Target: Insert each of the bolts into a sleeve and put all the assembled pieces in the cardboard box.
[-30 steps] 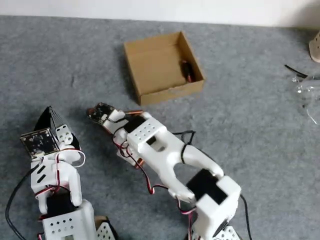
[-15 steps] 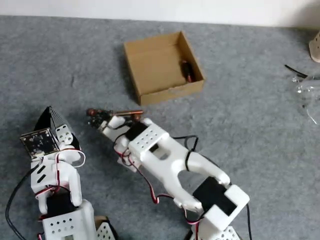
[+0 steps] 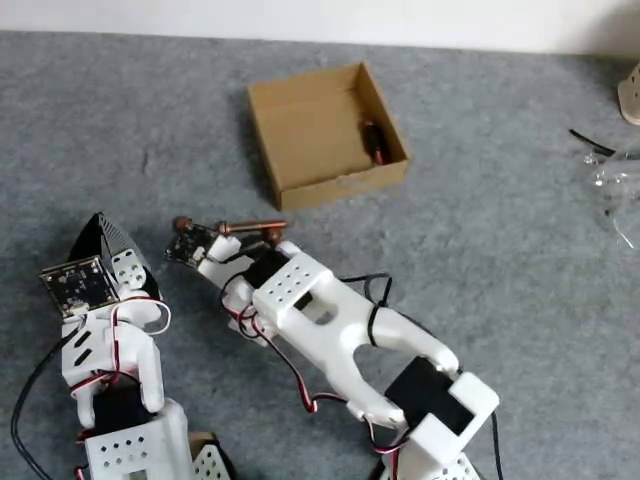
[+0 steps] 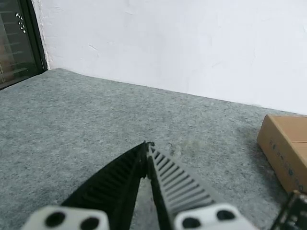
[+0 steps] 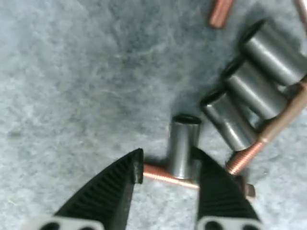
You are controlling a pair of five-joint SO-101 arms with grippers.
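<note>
While left fingers (image 4: 147, 149) sit pressed together, my right fingers (image 5: 135, 165) hang spread astride one sleeve (image 5: 183, 143) mid-desk (image 3: 500, 150), near the cardboard box (image 3: 340, 185); its long axis runs away from them, a bolt (image 5: 158, 173) crosswise at its base.

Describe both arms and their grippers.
The left arm and right arm are white plastic shells with rows of holes, black motor blocks, and loose red and black cables. The left gripper and right gripper have black ribbed fingers tapering to points.
</note>
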